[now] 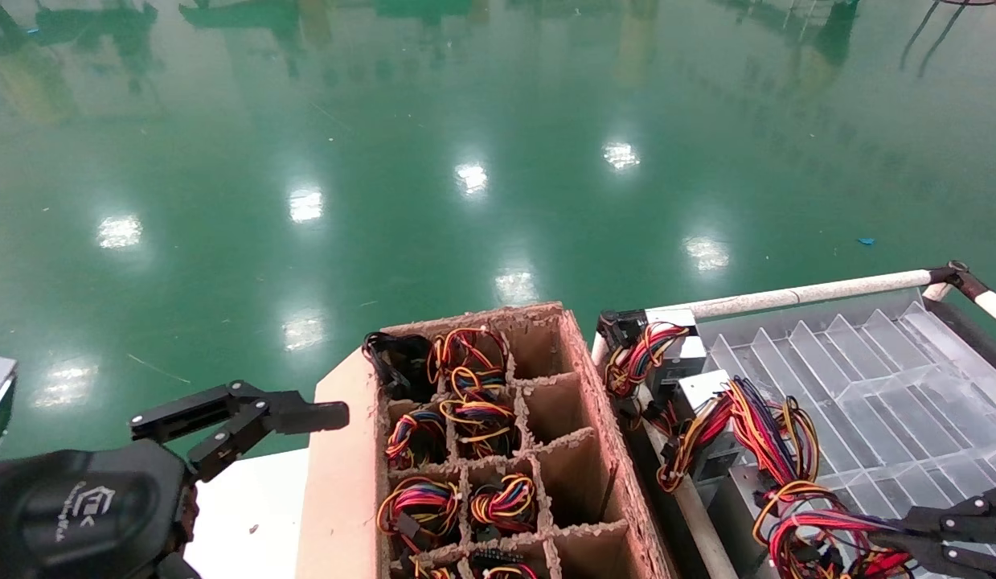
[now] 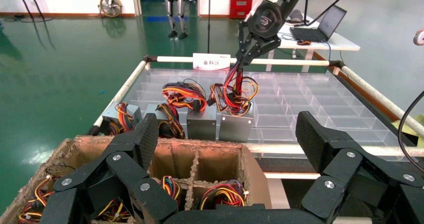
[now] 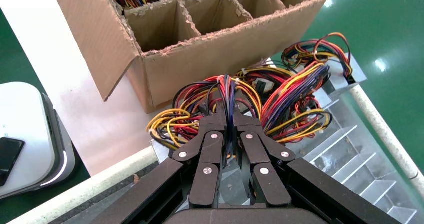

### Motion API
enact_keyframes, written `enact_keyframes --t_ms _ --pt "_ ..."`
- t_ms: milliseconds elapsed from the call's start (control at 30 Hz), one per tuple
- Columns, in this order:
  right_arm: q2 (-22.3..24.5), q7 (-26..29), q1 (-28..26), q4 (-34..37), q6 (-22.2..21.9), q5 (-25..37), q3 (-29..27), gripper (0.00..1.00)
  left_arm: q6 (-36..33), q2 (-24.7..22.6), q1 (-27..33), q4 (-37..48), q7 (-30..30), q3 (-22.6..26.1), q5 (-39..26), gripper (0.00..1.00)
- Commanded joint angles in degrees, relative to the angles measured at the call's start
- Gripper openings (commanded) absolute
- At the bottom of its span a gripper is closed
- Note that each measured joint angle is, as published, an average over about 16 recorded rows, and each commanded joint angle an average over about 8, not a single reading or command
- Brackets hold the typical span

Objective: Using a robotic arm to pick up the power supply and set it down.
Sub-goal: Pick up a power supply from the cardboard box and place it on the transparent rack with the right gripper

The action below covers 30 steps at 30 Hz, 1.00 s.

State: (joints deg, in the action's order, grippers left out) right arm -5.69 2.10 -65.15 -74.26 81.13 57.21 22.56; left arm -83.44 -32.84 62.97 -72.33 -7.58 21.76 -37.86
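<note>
My right gripper (image 3: 228,118) is shut on the red, yellow and purple wire loop of a power supply (image 2: 236,126), a silver-grey metal box. That box stands in line with other boxes at the near edge of the clear tray (image 2: 300,99). The left wrist view shows the right gripper (image 2: 240,66) above the box with the wires pulled up into it. In the head view the right gripper (image 1: 907,535) sits at the bottom right among the wires. My left gripper (image 1: 305,418) hangs open beside the cardboard box (image 1: 345,482), holding nothing.
The cardboard box (image 3: 225,49) has divider cells, several filled with wire bundles, and the column nearest the tray is vacant. More power supplies (image 1: 682,350) line the tray's edge. White rails (image 1: 795,296) frame the clear divided tray (image 1: 867,378). Beyond lies green floor.
</note>
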Motion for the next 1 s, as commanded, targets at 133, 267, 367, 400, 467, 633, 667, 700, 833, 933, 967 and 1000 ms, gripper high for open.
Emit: enact_keyframes --t_ms 133,267,367,400,467,633,667,700,833,933,967,1000 --pt "-1.36 1.04 -1.10 0.77 1.02 2.06 0.17 0.00 0.00 0.00 0.00 0.00 0.00 0.00 0.00 1.00" --pt "-2.32 1.45 -1.95 1.91 1.86 3.77 0.44 0.00 0.00 0.00 0.00 0.00 0.00 0.00 0.00 1.00" --pt "-3.15 1.55 -2.58 2.92 2.47 5.13 0.71 0.00 0.00 0.00 0.00 0.00 0.00 0.00 0.00 1.00" --pt "-3.45 1.55 -2.81 3.29 2.68 5.60 0.81 0.00 0.00 0.00 0.00 0.00 0.00 0.01 0.00 1.00" --pt "-4.05 1.52 -3.27 4.05 3.09 6.50 1.01 0.00 0.00 0.00 0.00 0.00 0.00 0.01 0.00 1.00" --pt "-5.55 1.47 -4.50 5.82 4.17 8.40 1.46 0.00 0.00 0.00 0.00 0.00 0.00 0.01 0.01 1.00" --pt "-5.83 1.51 -4.74 6.11 4.41 8.74 1.57 0.00 0.00 0.00 0.00 0.00 0.00 0.01 0.01 1.00" --pt "-6.10 1.57 -4.97 6.37 4.65 9.07 1.68 0.00 0.00 0.00 0.00 0.00 0.00 0.01 0.01 1.00" --pt "-7.03 2.02 -5.99 7.06 5.61 10.47 2.13 0.27 0.00 0.00 0.00 0.00 0.01 0.01 0.01 1.00" --pt "-7.57 2.43 -6.67 7.36 6.11 11.30 2.36 0.65 0.01 0.00 0.00 0.00 0.01 0.01 0.01 1.00" --pt "-7.73 2.55 -6.89 7.44 6.23 11.54 2.41 0.77 0.01 0.01 0.00 0.01 0.01 0.01 0.01 1.00" --pt "-7.86 2.64 -7.07 7.49 6.30 11.73 2.45 0.90 0.01 0.01 -0.01 0.01 0.01 0.01 0.02 1.00"
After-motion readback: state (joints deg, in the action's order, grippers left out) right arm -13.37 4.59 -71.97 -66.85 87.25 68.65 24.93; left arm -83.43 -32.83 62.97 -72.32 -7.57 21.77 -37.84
